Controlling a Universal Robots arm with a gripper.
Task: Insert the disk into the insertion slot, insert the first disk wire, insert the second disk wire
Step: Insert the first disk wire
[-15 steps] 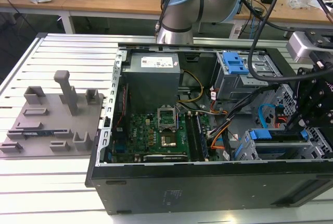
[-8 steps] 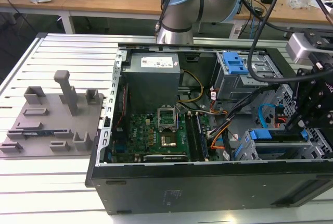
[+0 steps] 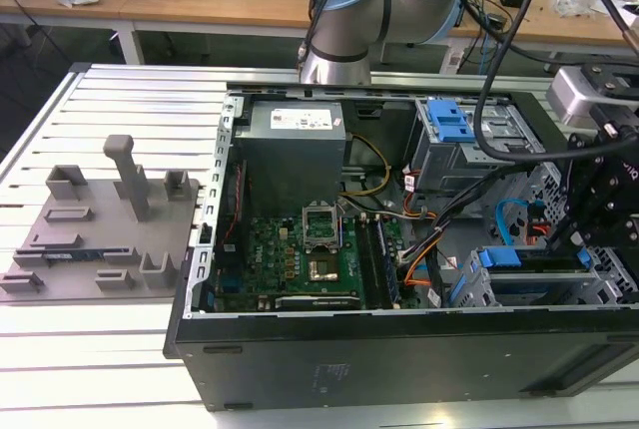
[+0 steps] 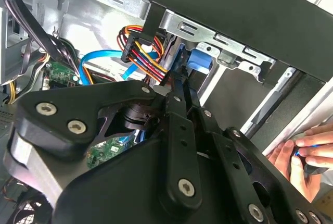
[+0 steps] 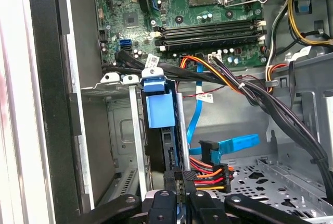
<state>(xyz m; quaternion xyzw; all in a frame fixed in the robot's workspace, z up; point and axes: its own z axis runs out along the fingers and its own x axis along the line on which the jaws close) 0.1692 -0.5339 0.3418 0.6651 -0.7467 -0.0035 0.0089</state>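
Observation:
The disk (image 3: 529,260), framed by its blue caddy (image 5: 158,104), stands on edge inside the insertion slot (image 3: 469,291), a grey metal cage (image 5: 122,130) at the case's front corner. My gripper (image 5: 179,178) sits at the disk's rear end, its black fingers close together with a strip of blue caddy between them. In the second wrist view the gripper (image 4: 179,81) points at the blue caddy (image 4: 200,60). A black connector on red, orange and yellow wires (image 5: 213,176) hangs loose beside the fingertips. A blue flat cable (image 5: 234,143) with a black plug lies just above it.
The open case holds a grey power supply (image 3: 293,145), a taller cage with a blue latch (image 3: 449,125) and the green motherboard (image 3: 300,249). Black cable bundles (image 5: 244,91) cross above the slot. A person's hand (image 4: 304,153) is outside the case wall. A grey fixture plate (image 3: 100,229) lies at the exterior view's left.

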